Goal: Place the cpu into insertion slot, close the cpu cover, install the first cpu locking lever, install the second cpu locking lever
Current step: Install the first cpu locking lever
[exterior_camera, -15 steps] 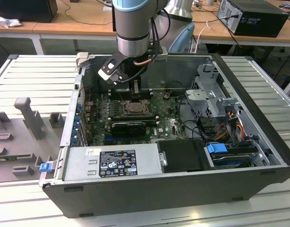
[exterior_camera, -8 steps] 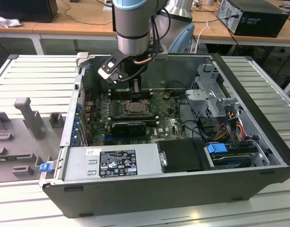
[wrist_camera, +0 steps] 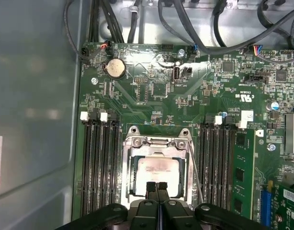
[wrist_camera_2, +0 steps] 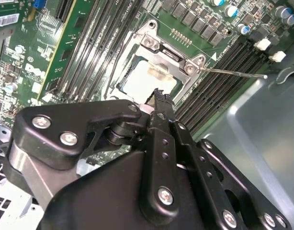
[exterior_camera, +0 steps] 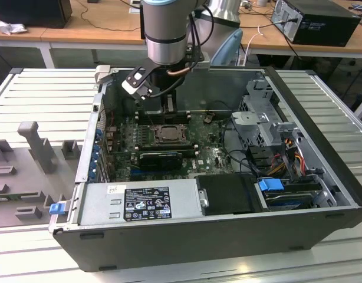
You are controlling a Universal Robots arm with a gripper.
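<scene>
**CPU seated under lowered cover; closed claw at socket edge, lever rod to one side**

The cpu lies flat in the insertion slot, silvery face up, and shows through the square window of the cpu cover. The cover lies down over the chip, level with the green board. Whether it is pressed fully home cannot be confirmed.

A thin locking lever runs along one flank of the socket, between it and a bank of memory slots. Its long axis is parallel to those slots. In the second wrist view the same rod reaches out past the cover's corner and across the memory slots, with its free end near the board's edge. It is judged unlatched. A second lever cannot be made out with certainty.

The claw has its two fingers pressed together with nothing between them. Its tips stand over the socket edge nearest the arm, at the margin of the chip. Contact with the cover cannot be determined. The chip lies directly ahead of the tips, and the lever lies off to one side of the finger line, near but apart.

In the exterior view the claw hangs just beyond the socket, inside the open computer case, which lies on the slatted worktop.
</scene>
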